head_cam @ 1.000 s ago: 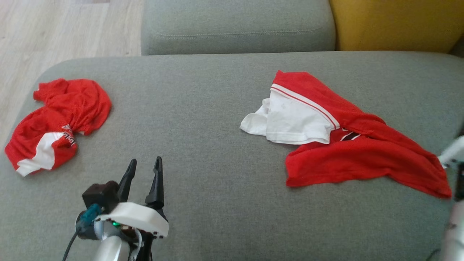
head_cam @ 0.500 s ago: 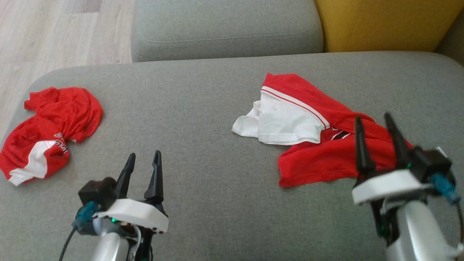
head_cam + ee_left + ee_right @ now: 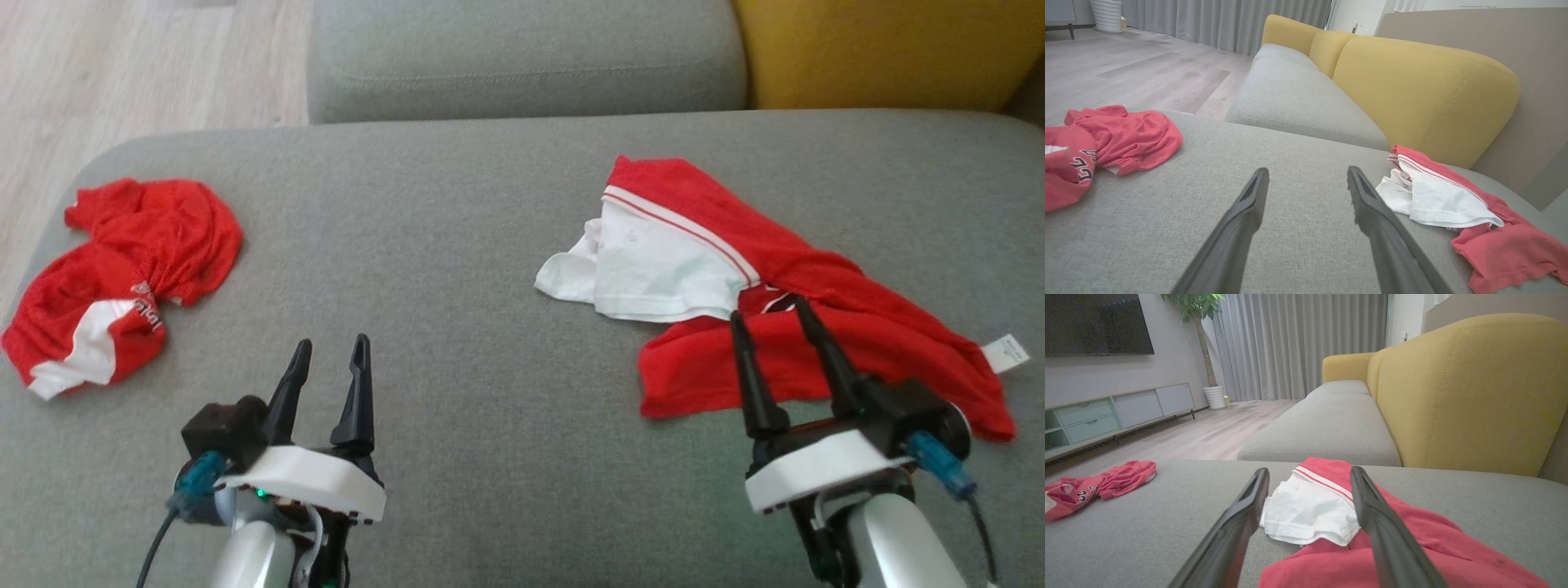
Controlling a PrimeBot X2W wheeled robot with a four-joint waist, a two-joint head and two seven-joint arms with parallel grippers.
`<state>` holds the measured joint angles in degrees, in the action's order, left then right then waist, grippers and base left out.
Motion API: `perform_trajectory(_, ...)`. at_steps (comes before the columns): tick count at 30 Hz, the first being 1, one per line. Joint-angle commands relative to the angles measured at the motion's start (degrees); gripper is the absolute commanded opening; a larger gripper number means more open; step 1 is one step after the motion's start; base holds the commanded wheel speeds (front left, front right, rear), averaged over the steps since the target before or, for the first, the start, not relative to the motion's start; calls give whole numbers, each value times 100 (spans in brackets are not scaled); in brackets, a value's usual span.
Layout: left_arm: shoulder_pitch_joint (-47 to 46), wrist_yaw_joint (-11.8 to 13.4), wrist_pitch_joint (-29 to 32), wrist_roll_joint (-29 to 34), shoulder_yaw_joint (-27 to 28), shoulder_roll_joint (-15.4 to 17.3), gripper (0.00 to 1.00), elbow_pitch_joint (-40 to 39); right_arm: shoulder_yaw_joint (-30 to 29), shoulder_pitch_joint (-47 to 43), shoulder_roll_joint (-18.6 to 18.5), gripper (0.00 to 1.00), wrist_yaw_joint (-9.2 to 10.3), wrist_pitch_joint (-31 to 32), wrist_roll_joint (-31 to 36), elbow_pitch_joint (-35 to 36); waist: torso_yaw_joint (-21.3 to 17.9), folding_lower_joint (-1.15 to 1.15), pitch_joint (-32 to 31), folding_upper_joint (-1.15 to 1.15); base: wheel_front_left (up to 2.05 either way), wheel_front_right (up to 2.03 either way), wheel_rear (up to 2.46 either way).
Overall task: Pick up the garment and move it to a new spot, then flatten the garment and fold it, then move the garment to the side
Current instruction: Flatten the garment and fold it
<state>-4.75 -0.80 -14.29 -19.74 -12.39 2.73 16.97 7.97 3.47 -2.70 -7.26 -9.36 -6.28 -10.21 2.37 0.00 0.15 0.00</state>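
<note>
Pickup stage: right gripper (image 3: 767, 309), spread wide, hovers over the red-and-white garment (image 3: 898, 343); left gripper (image 3: 332, 340) spread too. Next, I reckon: drop and pinch.

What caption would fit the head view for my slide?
Left gripper open over bare grey sofa; right gripper open over the garment; second garment bunched at left.
</note>
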Motion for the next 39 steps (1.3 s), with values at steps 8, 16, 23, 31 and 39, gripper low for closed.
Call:
perform_trajectory(8,-373,-11,-71,-54,38,15,100,-130,423,876,-18,100,-23,610,701,-305,421,0,419,0,0,0,0)
perform_trajectory(16,-609,-30,-71,-144,-86,15,100,-67,535,1678,-25,100,-23,1100,1154,-1476,851,0,794,0,0,0,0)
perform_trajectory(23,-747,-13,-71,-247,-182,15,100,-73,341,2173,-48,100,-23,1166,1398,-2301,1107,0,1061,0,0,0,0)
perform_trajectory(31,-840,7,-71,-308,-222,15,100,-86,20,2523,-38,100,-23,1098,1529,-2926,1207,0,1259,0,0,0,0)
perform_trajectory(39,-811,35,-71,-288,-211,15,100,8,-8,2575,-24,0,-23,861,1382,-3156,1103,0,1090,0,0,0,0)
